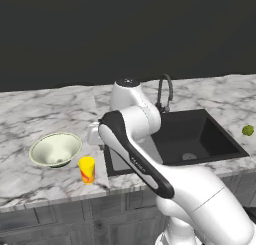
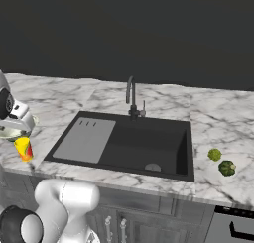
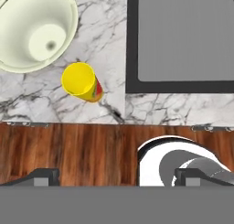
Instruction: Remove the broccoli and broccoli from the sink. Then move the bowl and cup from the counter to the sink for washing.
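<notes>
My fingers (image 3: 116,177) hang apart, empty, above the counter's (image 1: 30,119) near edge; the cup (image 3: 82,82) stands just beside the bowl (image 3: 34,29), left of the sink (image 2: 124,143); a careless descent could topple the cup or nudge that bowl.

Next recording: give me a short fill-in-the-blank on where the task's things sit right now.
1. Both broccoli florets lie on the counter to the ____ of the sink.
2. The yellow cup stands beside the ____.
3. The bowl rests on the ____.
4. The tool holds ____.

Missing words: right; bowl; counter; nothing
</notes>
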